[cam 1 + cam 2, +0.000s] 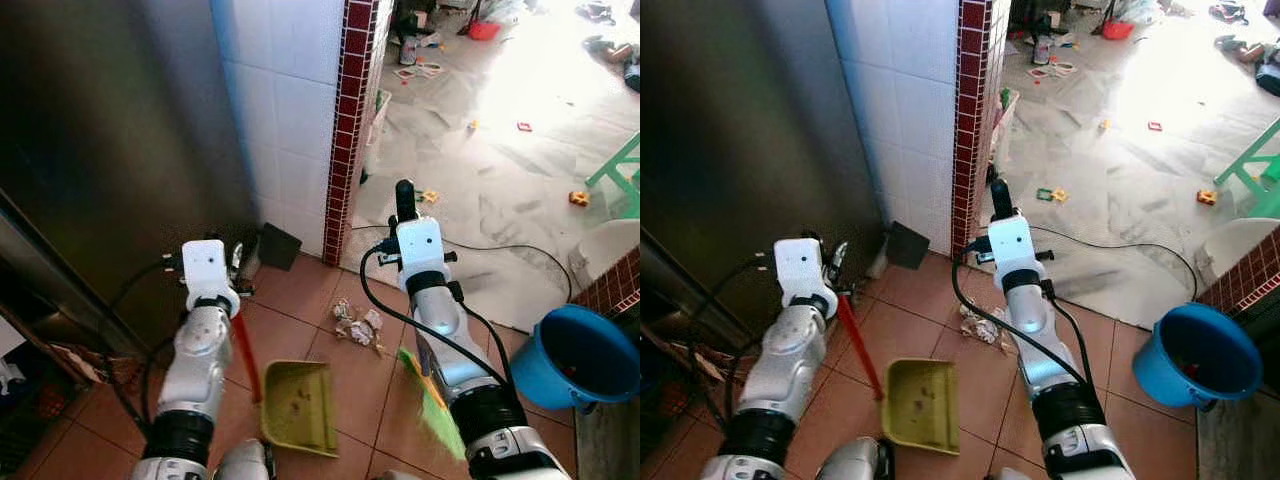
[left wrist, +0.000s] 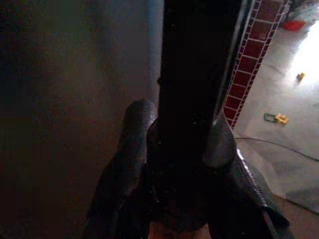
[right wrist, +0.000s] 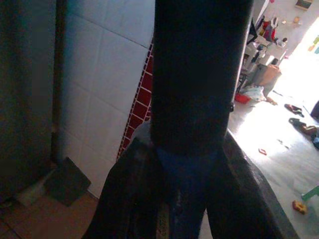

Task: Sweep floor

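Left gripper [image 2: 174,144] at 9 o'clock of the head view, clenched around the dark top of the red handle [image 1: 246,355]; the wrist view shows both fingers [image 2: 132,144] pressed against that shaft. The handle runs down to the yellow-green dustpan [image 1: 297,405], which sits on the terracotta tile floor [image 1: 300,290] at 6 o'clock, mouth toward 3.

Right gripper [image 3: 192,164] near centre, grasping the dark broom handle [image 3: 199,74], fingers [image 3: 239,184] flanking it. Green broom bristles [image 1: 432,402] show beside the right forearm at 5 o'clock.

Crumpled litter [image 1: 357,324] lies on the tiles at centre, just beyond the dustpan toward 1 o'clock, apart from it.

Steel cabinet face [image 1: 110,150] fills 10 o'clock. White tiled wall [image 1: 285,110] with dark red border at 12. Blue bucket [image 1: 578,358] at 4 o'clock. Black cable [image 1: 500,250] crosses the grey floor beyond.
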